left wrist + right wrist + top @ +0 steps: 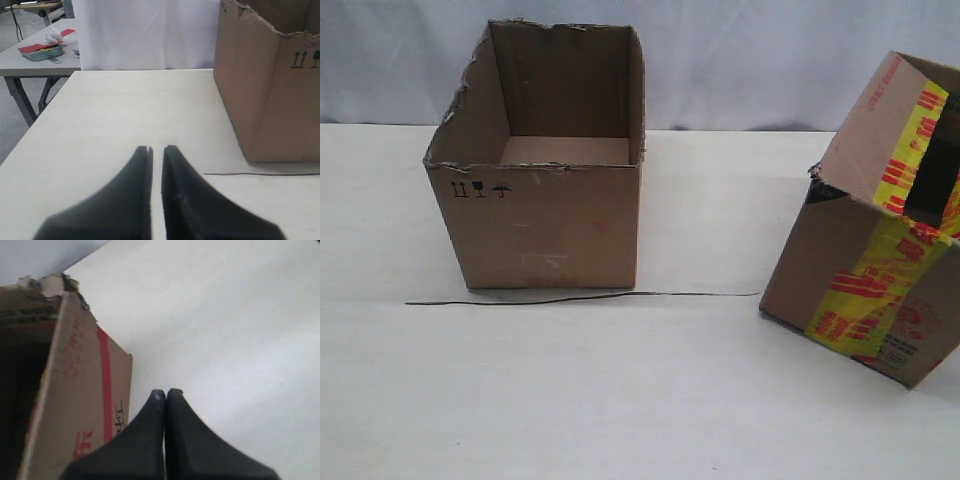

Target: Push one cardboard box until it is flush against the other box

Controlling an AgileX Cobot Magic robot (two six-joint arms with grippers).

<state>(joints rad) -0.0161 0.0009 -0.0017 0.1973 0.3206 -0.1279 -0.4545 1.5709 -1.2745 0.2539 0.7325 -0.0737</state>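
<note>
The other box [545,225], plain brown with a ragged torn rim and small black symbols near its corner, stands open-topped left of centre; the left wrist view shows its corner [270,95]. The cardboard box with yellow-and-red tape [880,270] sits at the right edge, turned and looking tilted, a wide gap of table apart from the plain one. My left gripper [156,148] hovers low over bare table, short of the plain box, fingers nearly together with nothing between them. My right gripper [165,391] is shut, close beside the taped box's outer wall [75,390]. Neither gripper shows in the exterior view.
A thin black line [580,297] runs along the white table [620,400] in front of the plain box. A white curtain hangs behind. Past the table's left edge [35,130] stands a grey side table with a teal tray [42,51].
</note>
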